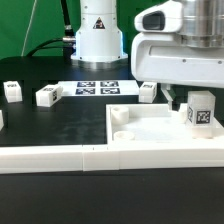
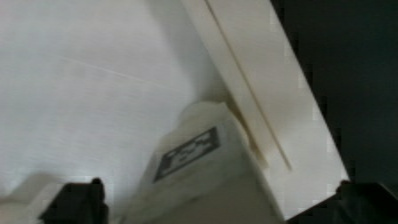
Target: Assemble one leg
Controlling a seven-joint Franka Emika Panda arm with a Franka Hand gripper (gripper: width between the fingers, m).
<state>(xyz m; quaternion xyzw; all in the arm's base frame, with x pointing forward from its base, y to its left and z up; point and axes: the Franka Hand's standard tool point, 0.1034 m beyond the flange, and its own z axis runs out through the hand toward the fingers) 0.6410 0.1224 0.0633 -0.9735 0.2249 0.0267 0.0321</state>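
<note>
A leg, a small white block with a black-and-white tag, stands upright at the far right inside the large white tray-like part. My gripper hangs directly above it. In the wrist view the same leg rises between my two dark fingertips, which stand wide apart on either side. The gripper is open, and I see a gap between each finger and the leg. The tray part's raised rim runs beside the leg.
Four more legs lie on the black table: one at the exterior view's left edge, two near it, one behind the tray part. The marker board lies before the arm's base. A long white border strip runs along the front.
</note>
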